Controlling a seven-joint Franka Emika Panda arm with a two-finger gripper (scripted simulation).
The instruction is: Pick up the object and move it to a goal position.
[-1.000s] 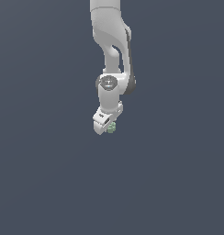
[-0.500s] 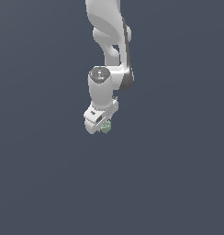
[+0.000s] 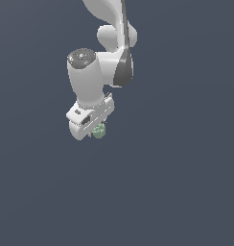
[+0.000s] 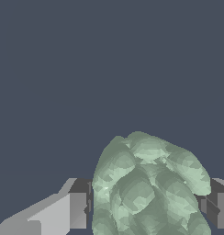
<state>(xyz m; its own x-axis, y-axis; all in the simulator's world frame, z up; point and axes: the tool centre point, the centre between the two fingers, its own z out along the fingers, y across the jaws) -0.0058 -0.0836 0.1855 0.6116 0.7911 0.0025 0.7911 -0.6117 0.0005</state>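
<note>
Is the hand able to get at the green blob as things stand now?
Yes, it seems so. The hand already has the blob between its fingers, one on each side, and nothing else stands near it.

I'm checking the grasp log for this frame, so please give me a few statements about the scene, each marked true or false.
1. The pale green bumpy object sits between the gripper fingers. True.
2. The object lies on the floor away from the arm. False: it is held at the gripper, under the white gripper head.
3. The object is bright red and smooth. False: it is pale green and lumpy.
4. In the exterior view the object looks smaller than the gripper head. True.
5. A second object hangs beside it. False: only one shows.
</note>
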